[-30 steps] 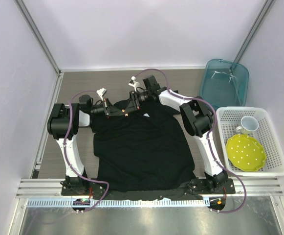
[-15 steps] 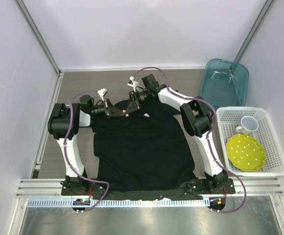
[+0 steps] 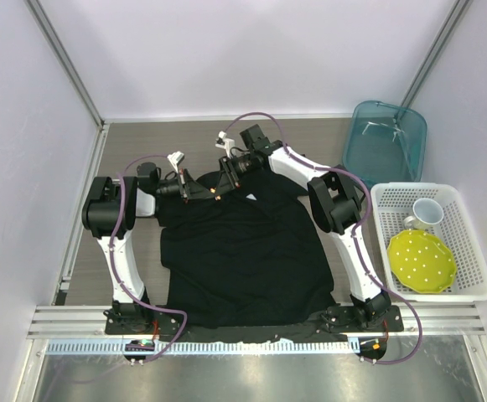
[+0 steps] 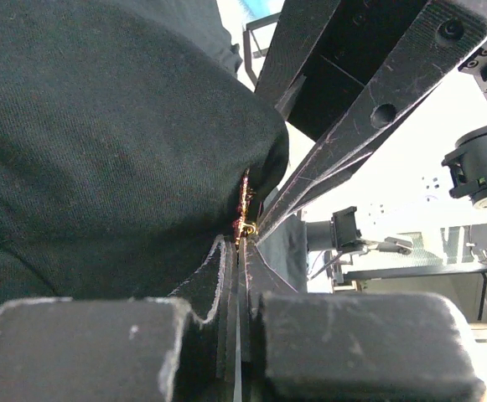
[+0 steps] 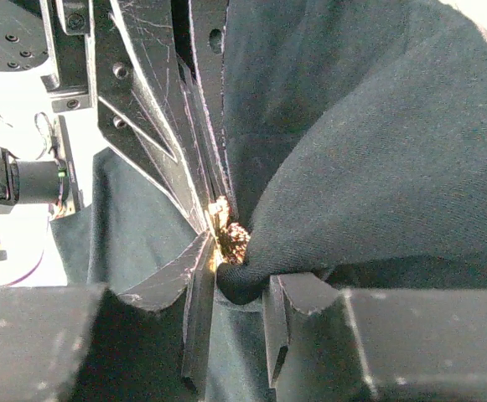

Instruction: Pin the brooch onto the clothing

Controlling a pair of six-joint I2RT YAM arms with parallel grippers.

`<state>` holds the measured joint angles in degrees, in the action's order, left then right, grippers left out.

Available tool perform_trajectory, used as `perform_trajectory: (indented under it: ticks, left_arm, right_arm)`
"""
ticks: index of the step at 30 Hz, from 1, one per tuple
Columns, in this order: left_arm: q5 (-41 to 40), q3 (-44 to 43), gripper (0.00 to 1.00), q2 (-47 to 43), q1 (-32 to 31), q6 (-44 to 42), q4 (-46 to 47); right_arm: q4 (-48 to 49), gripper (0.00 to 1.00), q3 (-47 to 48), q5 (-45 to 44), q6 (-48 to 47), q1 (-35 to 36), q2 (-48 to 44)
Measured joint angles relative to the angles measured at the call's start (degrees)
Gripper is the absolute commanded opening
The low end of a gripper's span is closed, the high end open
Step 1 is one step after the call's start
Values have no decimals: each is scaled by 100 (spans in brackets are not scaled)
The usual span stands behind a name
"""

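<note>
The clothing, a black T-shirt (image 3: 243, 260), lies spread on the table with a small white label (image 3: 250, 196) near the neck. Both grippers meet at its upper edge. My left gripper (image 3: 199, 192) is shut on the brooch (image 4: 245, 213), a tiny red and golden pin at its tips (image 4: 245, 243), pressed against a bulge of cloth (image 4: 101, 151). My right gripper (image 3: 224, 177) is part open around a raised fold of the shirt (image 5: 377, 142). The brooch (image 5: 233, 237) sits just beyond that fold, against the left gripper's fingers (image 5: 155, 134).
A white basket (image 3: 469, 201) at the right holds a yellow-green dotted plate (image 3: 422, 261) and a white cup (image 3: 427, 213). A teal bin (image 3: 385, 138) stands at the back right. White walls enclose the table.
My right wrist has shifted slightly left and back while still part open around the fold. The left arm has stayed in place.
</note>
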<state>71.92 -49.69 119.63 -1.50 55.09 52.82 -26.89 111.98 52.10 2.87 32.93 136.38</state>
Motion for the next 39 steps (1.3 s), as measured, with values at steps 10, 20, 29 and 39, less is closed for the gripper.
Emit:
perform_trajectory:
  ticks: [10, 20, 29, 39]
  left_arm:
    - [17, 0, 2, 0, -15, 0, -35]
    - [22, 0, 2, 0, -17, -4, -46]
    - [35, 0, 2, 0, -28, -22, -57]
    - [35, 0, 2, 0, -48, -179, -79]
  right_arm:
    - [-179, 29, 70, -44, -131, 9, 11]
    - [-610, 33, 356, -201, -476, 61, 94]
    - [-765, 25, 424, -254, -579, 74, 98]
    - [-1043, 1, 608, -236, -673, 76, 177]
